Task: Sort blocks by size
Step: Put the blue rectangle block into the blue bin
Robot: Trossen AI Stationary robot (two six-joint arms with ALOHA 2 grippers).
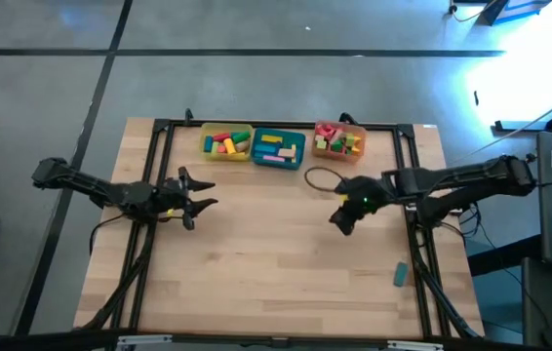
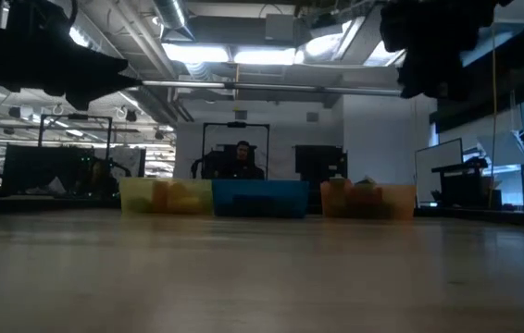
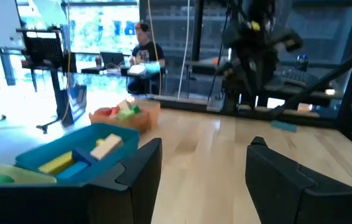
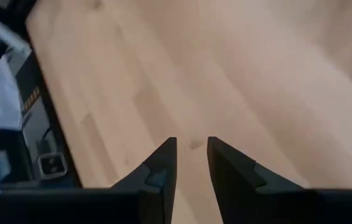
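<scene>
Blocks: the small painted toy blocks [image 1: 227,142] in red, pink, yellow, green, blue and tan all but one lie inside three trays at the far edge of the table; I see one loose on the wood.
Yellow plastic tray [image 1: 208,135]: leftmost of the row, holding mostly yellow, green and red pieces, heaped so that I cannot tell their sizes apart.
Teal plastic tray [image 1: 278,161]: middle of the row, touching or just beside its neighbours; a yellow bar and a tan bar [image 3: 106,146] lie flat in it, long axes roughly along the tray's length.
Orange plastic tray [image 1: 339,155]: right of the row, with red, pink and green pieces piled at mixed angles.
Why so placed: my guess is one tray per size, lined up where both arms can reach.
Progress: judging by the bare boards, the sorting looks nearly finished.
Left gripper [image 1: 201,193]: hovers over the left part of the table near the trays, fingers spread wide, holding nothing.
Right gripper [image 4: 191,163]: hangs above bare wood on the right, fingers drawn narrow with a slim gap, nothing between them.
Small grey-green flat block [image 1: 401,275]: lies alone near the right front rail, well apart from the trays.
Light wooden table [image 1: 276,283]: otherwise bare boards.
</scene>
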